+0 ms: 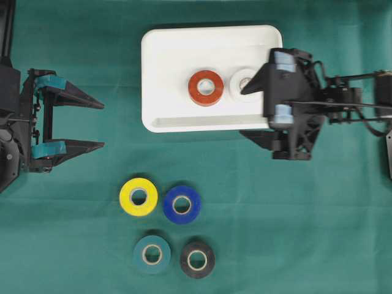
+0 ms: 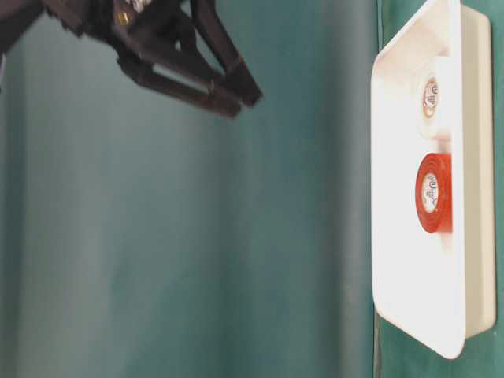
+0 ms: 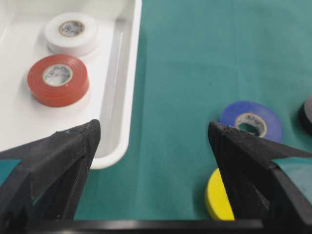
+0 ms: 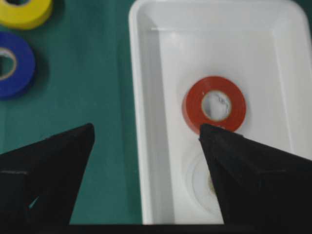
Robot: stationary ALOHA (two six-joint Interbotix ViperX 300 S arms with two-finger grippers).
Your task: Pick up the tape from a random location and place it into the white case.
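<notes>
Jaws spread and empty, the right gripper (image 1: 245, 111) hangs over the smooth, round-cornered white case (image 1: 168, 73) holding glossy red (image 1: 206, 87) and white (image 1: 242, 84) tape rings; the left gripper (image 1: 101, 125), also wide apart, waits beside it.

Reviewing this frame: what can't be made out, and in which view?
- White tape: partly hidden by the right gripper overhead and in the right wrist view.
- Yellow tape, black tape: cut off in the left wrist view.
- Rolls outside the white case: absent from the table-level view.
</notes>
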